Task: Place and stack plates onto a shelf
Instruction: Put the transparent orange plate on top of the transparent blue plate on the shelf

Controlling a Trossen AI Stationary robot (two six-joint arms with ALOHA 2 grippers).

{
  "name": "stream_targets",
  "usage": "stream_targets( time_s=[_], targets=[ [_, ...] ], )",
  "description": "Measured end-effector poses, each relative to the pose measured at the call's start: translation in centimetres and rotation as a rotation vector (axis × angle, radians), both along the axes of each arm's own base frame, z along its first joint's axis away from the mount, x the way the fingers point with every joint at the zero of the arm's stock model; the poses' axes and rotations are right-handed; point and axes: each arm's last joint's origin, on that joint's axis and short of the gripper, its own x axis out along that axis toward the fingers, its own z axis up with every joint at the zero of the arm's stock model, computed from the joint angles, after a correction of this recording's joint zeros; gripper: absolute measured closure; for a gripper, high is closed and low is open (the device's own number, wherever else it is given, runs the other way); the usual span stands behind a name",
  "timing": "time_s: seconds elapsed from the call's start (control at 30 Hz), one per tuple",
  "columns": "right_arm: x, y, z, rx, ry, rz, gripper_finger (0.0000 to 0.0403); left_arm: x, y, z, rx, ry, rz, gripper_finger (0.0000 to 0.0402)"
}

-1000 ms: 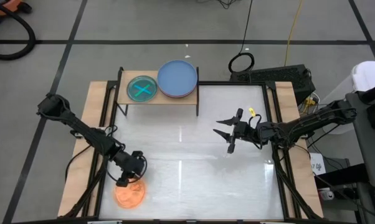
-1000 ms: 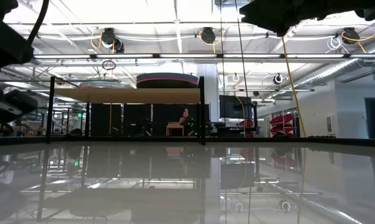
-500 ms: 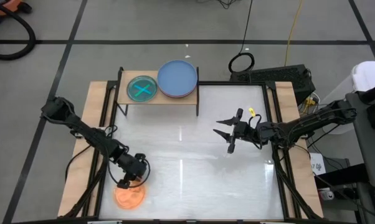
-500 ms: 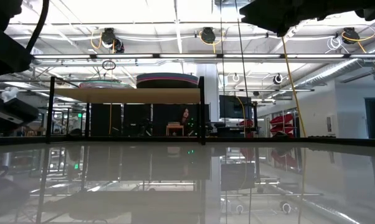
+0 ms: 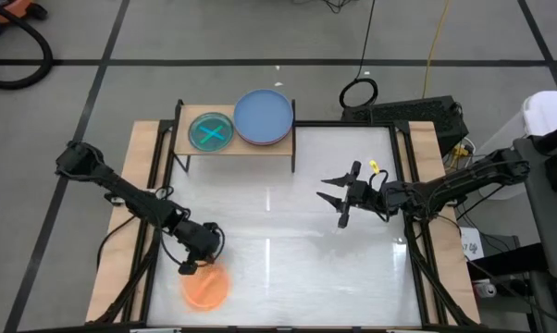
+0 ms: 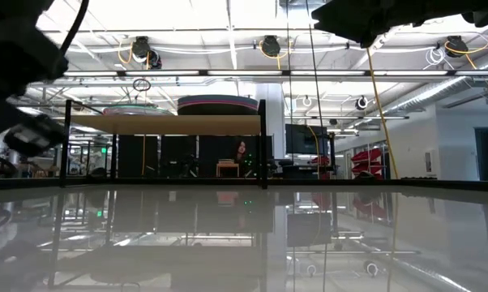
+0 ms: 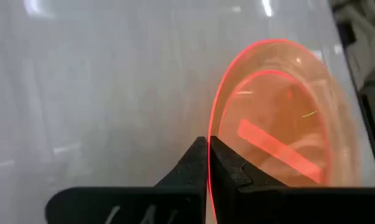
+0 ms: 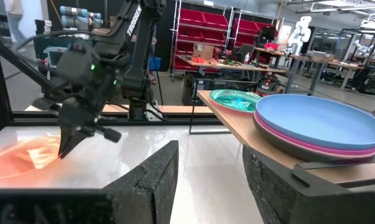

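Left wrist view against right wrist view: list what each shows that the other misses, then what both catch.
Only the left wrist view shows up close the left gripper shut on the rim of the orange plate.

Only the right wrist view shows the shelf, carrying the blue plate stacked on a magenta plate and a green plate, plus the open right gripper.

Both show the left gripper, the orange plate and the white tabletop.

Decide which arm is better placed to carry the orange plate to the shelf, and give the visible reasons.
Left. The left gripper is already shut on the rim of the orange plate at the table's near left. The right gripper hangs open and empty over the table's right side, away from the shelf.
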Motion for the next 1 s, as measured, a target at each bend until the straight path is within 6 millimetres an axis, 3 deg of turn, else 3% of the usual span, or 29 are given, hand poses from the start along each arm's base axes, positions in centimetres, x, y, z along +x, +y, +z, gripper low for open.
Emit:
stream_targets(
  time_s=[0.3, 0.43, 0.67, 0.83, 1.0],
  targets=[
    [0.0, 0.0, 0.0, 0.000, 0.000, 0.000, 0.0243, 0.6, 2.4, 5.8, 0.092, -0.227, 0.164, 0.0399],
    [0.0, 0.0, 0.0, 0.000, 0.000, 0.000, 0.0243, 0.4, 4.5, 9.2, 0.242, -0.375, 0.329, 0.0399],
    [0.0, 0.0, 0.0, 0.000, 0.000, 0.000, 0.0243, -2.6, 9.5, 13.9, 0.559, -0.491, 0.756, 0.0400],
    [0.0, 0.0, 0.0, 0.000, 0.000, 0.000, 0.0243, -5.2, 12.6, 16.8, 0.613, -0.643, 1.117, 0.0400],
    [0.0, 0.0, 0.0, -0.002, 0.001, 0.001, 0.0243, -7.2, 15.0, 18.1, 0.652, -0.685, 1.379, 0.0400]
  ],
)
